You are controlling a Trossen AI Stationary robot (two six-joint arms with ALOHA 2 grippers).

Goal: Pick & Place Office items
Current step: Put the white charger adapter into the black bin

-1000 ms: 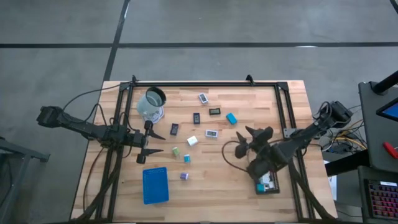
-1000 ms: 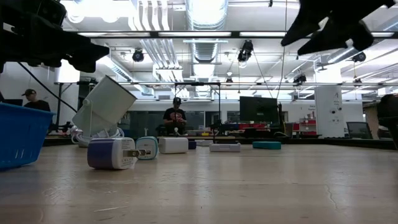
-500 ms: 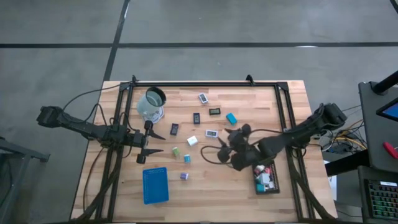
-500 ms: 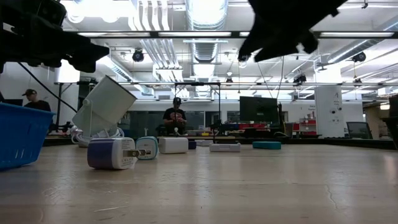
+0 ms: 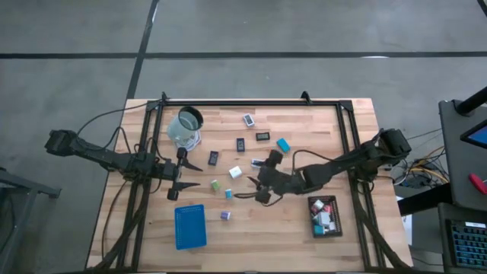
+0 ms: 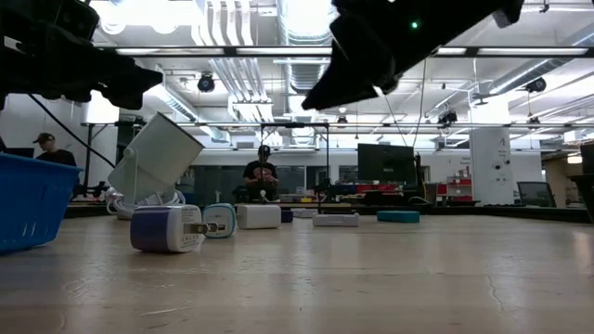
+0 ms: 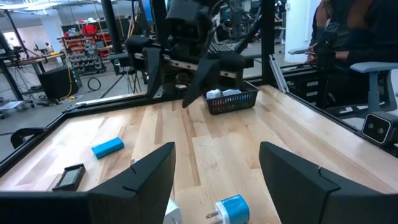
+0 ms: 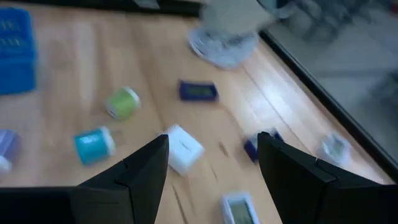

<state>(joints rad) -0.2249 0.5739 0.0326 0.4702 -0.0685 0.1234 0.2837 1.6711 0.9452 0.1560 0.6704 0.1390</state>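
Observation:
The office items lie loose on the wooden table: a white block (image 5: 235, 172), a green one (image 5: 215, 184), a teal one (image 5: 228, 194), a purple one (image 5: 225, 215), and flat dark rectangles (image 5: 214, 157) farther back. My right gripper (image 5: 253, 179) hovers open just right of the white block (image 8: 184, 149), empty. In the low view the right gripper (image 6: 371, 56) hangs well above the tabletop. My left gripper (image 5: 192, 174) waits open and empty at the table's left, pointing level.
A blue tray (image 5: 189, 226) sits near the front left. A black tray (image 5: 337, 215) holding several pieces stands at the front right. A clear cup (image 5: 186, 125) lies tipped at the back left. A black frame (image 5: 251, 102) runs along the table's edges. People show in the room beyond.
My right gripper has swung from above the black tray toward the table's left, to beside the white block, sinking slightly and rolling about its own axis. It has stayed open and empty. The items have not moved.

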